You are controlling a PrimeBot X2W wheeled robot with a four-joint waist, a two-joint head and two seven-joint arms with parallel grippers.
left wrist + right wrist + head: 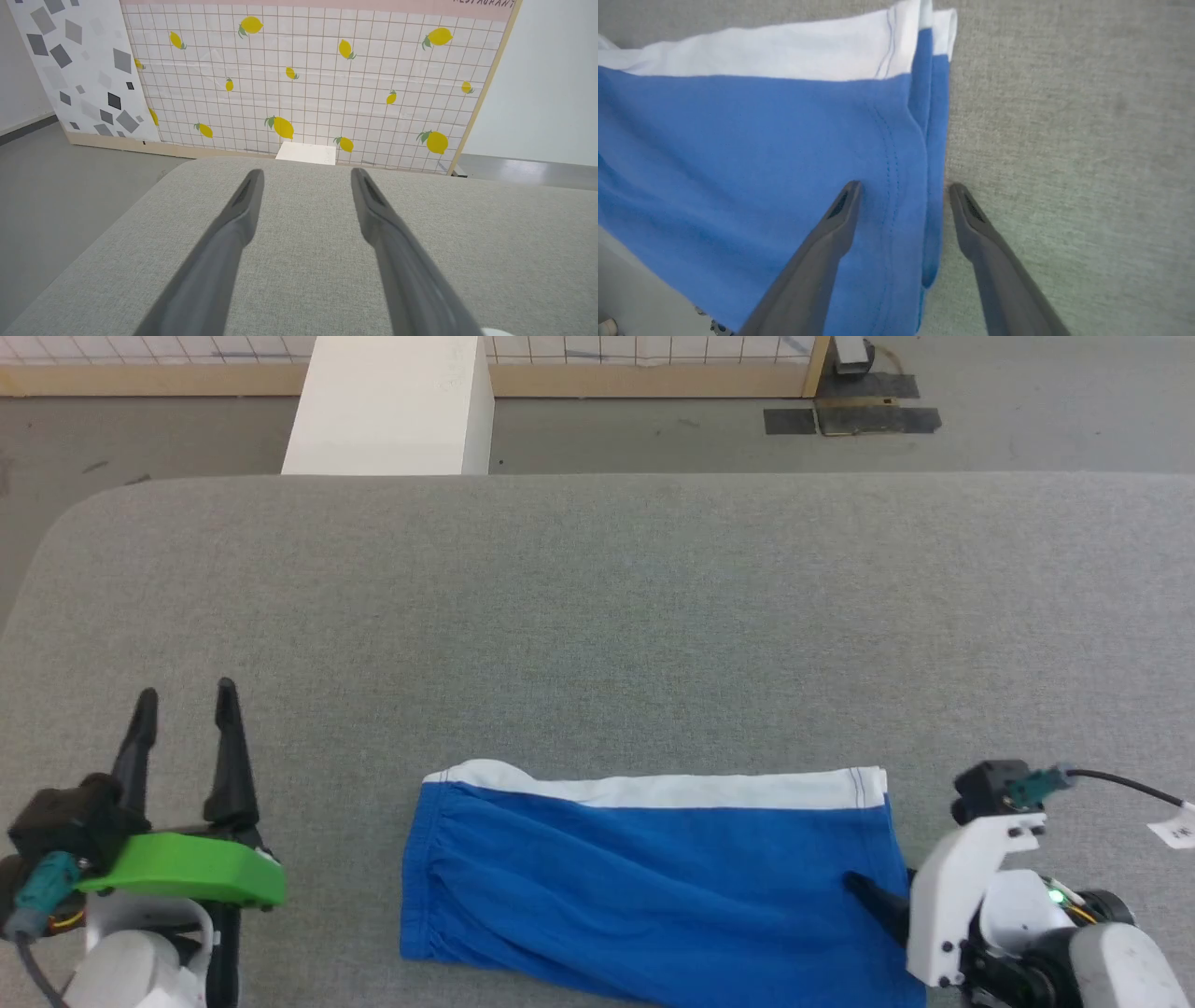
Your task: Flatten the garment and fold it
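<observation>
We see the garment lying flat near the front edge of the grey desk. The left end effector is spread, well apart from it. The right end effector is spread astride its hem. A white block and a lemon-patterned panel stand beyond.

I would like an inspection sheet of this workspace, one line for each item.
Surface: grey cloth-covered table, rounded corner at far left.
Job's things: blue shorts lying flat near the front edge, white stripe along the far side.
Clutter: nothing seen.
Grippers: left gripper open above the table, apart from the shorts; right gripper open, astride the shorts' hem edge.
Cables: black cable at the right wrist, carrying a white tag.
Surroundings: grey floor, white block, lemon-patterned panel.
</observation>
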